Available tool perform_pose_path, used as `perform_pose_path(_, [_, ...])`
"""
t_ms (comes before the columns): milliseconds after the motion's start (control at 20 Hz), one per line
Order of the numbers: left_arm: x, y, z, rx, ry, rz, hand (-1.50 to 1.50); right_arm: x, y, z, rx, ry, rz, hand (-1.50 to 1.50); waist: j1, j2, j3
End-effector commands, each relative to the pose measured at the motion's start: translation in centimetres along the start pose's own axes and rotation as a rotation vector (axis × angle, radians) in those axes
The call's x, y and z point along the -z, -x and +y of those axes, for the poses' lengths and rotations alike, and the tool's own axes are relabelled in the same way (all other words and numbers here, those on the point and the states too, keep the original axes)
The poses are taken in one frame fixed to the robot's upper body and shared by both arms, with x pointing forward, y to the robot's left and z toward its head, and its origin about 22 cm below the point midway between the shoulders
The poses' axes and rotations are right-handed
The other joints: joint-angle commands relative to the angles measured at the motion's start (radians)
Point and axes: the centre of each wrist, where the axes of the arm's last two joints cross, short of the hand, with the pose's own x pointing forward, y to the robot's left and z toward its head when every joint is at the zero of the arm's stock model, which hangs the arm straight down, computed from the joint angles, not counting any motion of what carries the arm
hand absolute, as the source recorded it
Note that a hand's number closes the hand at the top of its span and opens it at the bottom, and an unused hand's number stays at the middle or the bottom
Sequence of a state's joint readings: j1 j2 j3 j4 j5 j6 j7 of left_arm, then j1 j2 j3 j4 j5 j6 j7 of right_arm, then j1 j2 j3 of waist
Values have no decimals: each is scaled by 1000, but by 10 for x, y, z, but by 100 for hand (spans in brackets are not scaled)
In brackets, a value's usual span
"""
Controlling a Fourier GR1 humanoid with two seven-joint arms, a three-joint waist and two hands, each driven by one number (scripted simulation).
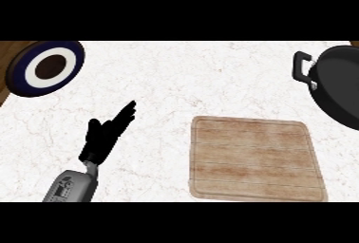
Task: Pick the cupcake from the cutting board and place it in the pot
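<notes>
White marble table (182,76) carries the left hand (105,135) near its lower left edge, fingers straight and spread, holding nothing. To its right the cutting board (256,161) lies by the near edge. The pot (340,83) sits at the far right corner, and a plate (15,76) at the far left.

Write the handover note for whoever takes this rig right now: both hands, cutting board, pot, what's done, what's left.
Hands: the left robot hand is open, fingers straight, over the counter left of the cutting board, holding nothing. The right robot hand is not in view.
Things: nothing lies on the cutting board. The pot sits at the view's right edge, partly cut off. The cupcake shows nowhere.
Done: cannot tell.
Left: locate the cupcake and check the pot's hidden part.
</notes>
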State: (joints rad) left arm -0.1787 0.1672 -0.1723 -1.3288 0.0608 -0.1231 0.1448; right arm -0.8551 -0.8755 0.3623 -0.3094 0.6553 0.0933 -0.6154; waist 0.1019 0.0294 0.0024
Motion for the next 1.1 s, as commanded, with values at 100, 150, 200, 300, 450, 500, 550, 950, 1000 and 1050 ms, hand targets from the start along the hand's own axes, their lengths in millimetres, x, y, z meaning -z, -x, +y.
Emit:
perform_pose_path(100, [-6, 3, 3, -11, -18, 3, 0, 37, -31, 6, 0, -134, 15, -150, -25, -7, 1])
perform_pose_path(150, [-4, 1, 5, -10, -32, -2, 0, 27, -20, 11, 91, -77, -62, -150, -31, -5, 2])
perform_pose_path(200, [-10, 11, 1, -13, -14, 6, 0, 32, -25, 21, 180, -35, -101, -150, -26, -3, 3])
perform_pose_path(300, [-11, 9, 2, -41, -35, 20, 0, 38, -32, 14, 343, 57, -201, -150, -42, -11, 3])
perform_pose_path(450, [-5, 7, -1, -21, -30, 15, 0, 48, -43, 11, 590, 202, -274, -150, -49, -7, 4])
perform_pose_path(500, [-13, 17, 7, -21, -26, 29, 0, 42, -35, -3, 660, 240, -288, -150, -52, -11, 2])
perform_pose_path(550, [-11, 11, 17, -24, -42, 18, 0, 43, -36, -6, 730, 275, -299, -150, -53, -11, 2])
perform_pose_path(950, [-11, 15, 8, -20, -38, 7, 0, -7, 10, -55, 1054, 591, -183, -150, -36, 3, 3])
perform_pose_path(1000, [-11, 2, 8, -3, -39, -8, 0, -14, 20, -36, 1058, 589, -183, -150, -38, 1, 5])
perform_pose_path(1050, [-6, 8, -8, -13, -30, 1, 0, -21, 24, -45, 1093, 606, -195, -150, -42, 4, 5])
